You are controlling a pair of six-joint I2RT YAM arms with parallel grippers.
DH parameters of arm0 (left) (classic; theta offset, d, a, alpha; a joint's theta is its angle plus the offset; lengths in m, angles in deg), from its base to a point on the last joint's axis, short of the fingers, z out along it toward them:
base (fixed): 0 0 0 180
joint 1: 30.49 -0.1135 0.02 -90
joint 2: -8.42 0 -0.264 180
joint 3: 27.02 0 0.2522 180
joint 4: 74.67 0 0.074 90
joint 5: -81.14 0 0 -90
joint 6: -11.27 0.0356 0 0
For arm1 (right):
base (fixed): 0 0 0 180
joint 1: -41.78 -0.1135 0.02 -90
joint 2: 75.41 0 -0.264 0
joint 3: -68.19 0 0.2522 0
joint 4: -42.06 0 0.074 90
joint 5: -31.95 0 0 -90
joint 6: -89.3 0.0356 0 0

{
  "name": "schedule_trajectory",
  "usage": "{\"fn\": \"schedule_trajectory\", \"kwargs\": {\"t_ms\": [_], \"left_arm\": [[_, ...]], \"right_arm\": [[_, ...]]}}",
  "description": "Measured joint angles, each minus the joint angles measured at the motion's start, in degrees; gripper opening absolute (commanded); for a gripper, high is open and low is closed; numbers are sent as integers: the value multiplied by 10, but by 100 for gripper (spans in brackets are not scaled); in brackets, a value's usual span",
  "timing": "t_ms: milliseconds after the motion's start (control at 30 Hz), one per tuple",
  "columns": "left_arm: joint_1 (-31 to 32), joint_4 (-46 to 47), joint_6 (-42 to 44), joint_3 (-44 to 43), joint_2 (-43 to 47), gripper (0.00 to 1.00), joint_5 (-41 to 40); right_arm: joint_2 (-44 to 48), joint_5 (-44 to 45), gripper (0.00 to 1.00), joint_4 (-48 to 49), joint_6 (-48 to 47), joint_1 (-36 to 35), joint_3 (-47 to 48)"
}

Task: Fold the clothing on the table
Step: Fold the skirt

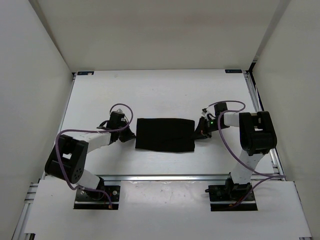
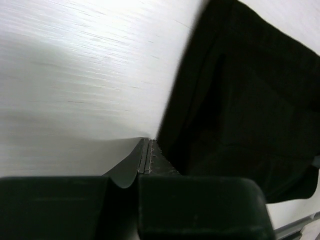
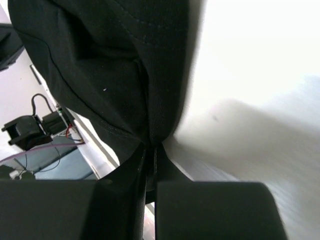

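Top external view: a plain black soft fabric garment (image 1: pixel 165 135) is lying flat as a rectangle on the middle of the large white tabletop (image 1: pixel 160 90), between both hands.
Left hand (image 2: pixel 146 150): its fingers are pressing together, sitting just beside the garment's left edge.
Right hand (image 3: pixel 151 150): it is pinching the garment's right edge.

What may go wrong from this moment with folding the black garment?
The right gripper pinches only a small bunch of the clothing at its edge; it may slip out when lifted. The left gripper is shut beside the opposite edge, apparently empty, so a pull might drag the whole piece across the table.
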Motion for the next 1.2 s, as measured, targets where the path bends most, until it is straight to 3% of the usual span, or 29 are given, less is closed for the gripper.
{"fn": "schedule_trajectory", "kwargs": {"t_ms": [367,633,767,1200], "left_arm": [[103,78,-52,-26,-64,0,16],[115,81,-64,-35,-75,0,30],[115,80,-67,-35,-75,0,32],[105,77,-69,-33,-75,0,47]], "right_arm": [[90,53,0,-84,-33,35,5],[143,61,0,-111,-21,-36,103],[119,57,0,-117,-7,-92,155],[-83,21,0,-121,40,-230,341]]}}
